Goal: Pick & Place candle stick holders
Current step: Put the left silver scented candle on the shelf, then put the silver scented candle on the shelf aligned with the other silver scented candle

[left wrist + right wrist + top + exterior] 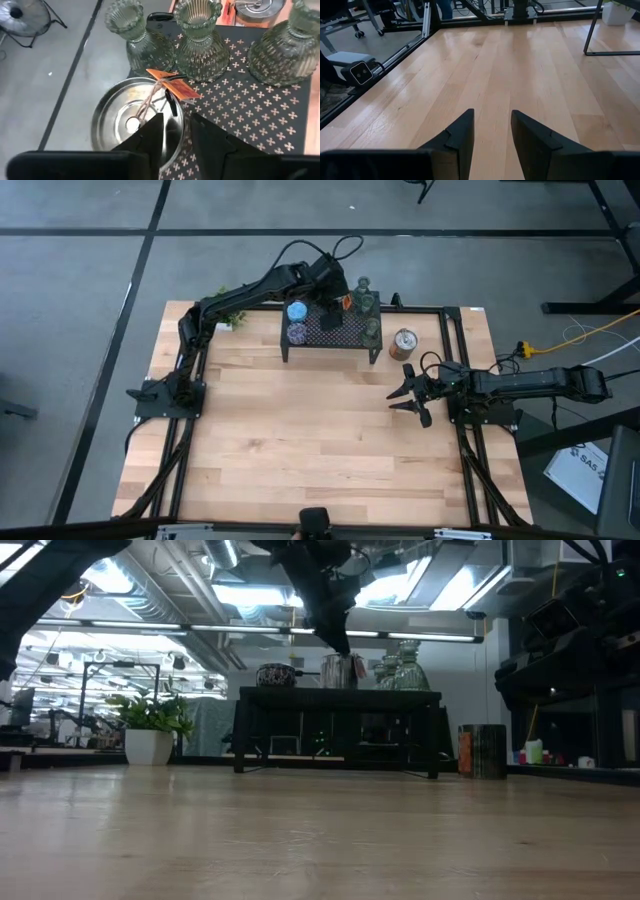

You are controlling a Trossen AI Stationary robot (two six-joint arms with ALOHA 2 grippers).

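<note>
A black mesh stand (325, 340) at the table's far side carries a blue holder (297, 311), a purple holder (298, 333), three clear glass holders (200, 40) and a silver holder (120, 115) with an orange tag (175, 86). This silver holder stands on its base on the stand top, as the low view (340, 670) shows. My left gripper (175, 135) is open right above it, pointing down, one finger over the cup's inside and one outside its wall. A second silver-and-orange holder (404, 342) stands on the table right of the stand. My right gripper (410, 395) is open and empty. No pink holder shows.
A small green potted plant (232, 320) stands left of the stand. A black metal frame (455, 360) runs along the table's edges. The wooden table top (300, 440) lies near of the stand.
</note>
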